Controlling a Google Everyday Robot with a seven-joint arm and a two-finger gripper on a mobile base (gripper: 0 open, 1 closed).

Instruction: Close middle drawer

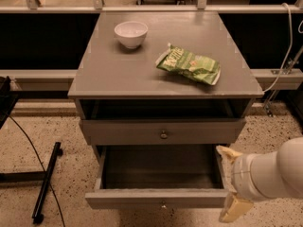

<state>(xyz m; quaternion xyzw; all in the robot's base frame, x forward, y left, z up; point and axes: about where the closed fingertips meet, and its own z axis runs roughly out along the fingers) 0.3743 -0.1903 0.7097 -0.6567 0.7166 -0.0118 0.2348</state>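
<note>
The middle drawer (161, 198) is grey with a small brass knob on its front. It is pulled far out, and its deep dark box is empty. Above it sits the top drawer (164, 134) with its own knob, nearly shut. My gripper (227, 182) comes in from the right on a white arm. It is open, with one cream finger (226, 153) by the drawer's right side wall and the other below its front right corner. It holds nothing. The lowest drawer is out of view.
On the grey cabinet top (118, 74) stand a white bowl (131, 33) and a green chip bag (189, 64). A black cable and a black stand (45, 183) lie on the speckled floor at the left. A rail and dark wall run behind.
</note>
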